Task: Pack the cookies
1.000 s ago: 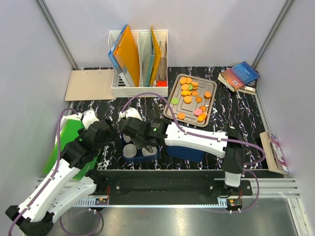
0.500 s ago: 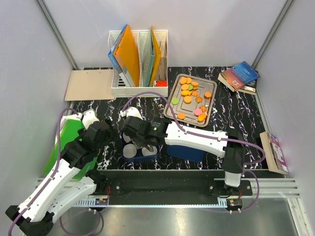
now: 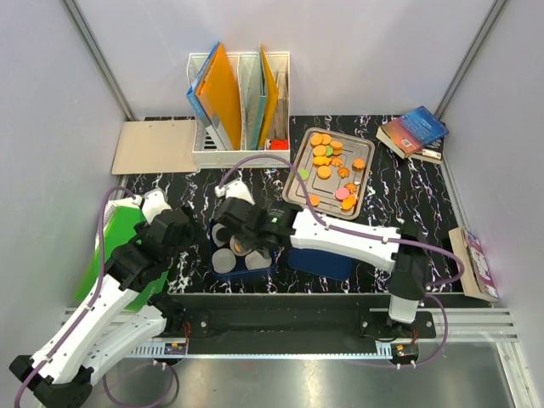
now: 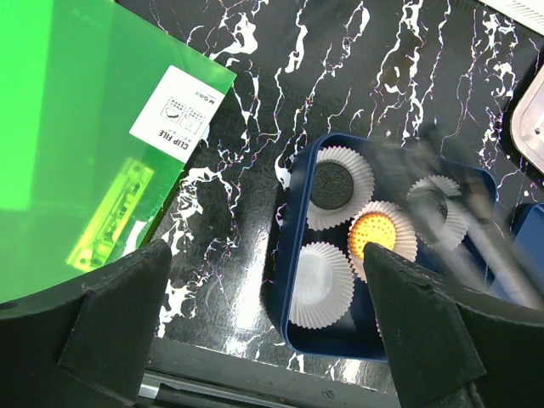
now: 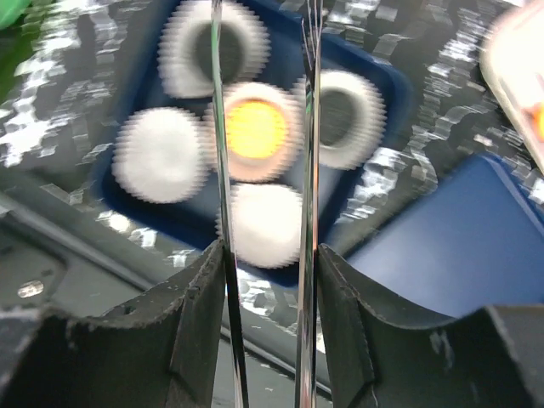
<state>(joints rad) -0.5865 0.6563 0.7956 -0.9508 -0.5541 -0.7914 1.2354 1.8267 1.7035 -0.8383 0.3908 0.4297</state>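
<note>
Cookies flat in cups, faces up

Orange cookies, green folder, black white-veined table.

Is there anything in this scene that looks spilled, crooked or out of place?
Nothing is spilled or damaged. The cookies lie on the tray or in paper cups inside the blue box. Only one green cookie sits apart, right at the tray's left edge.
</note>
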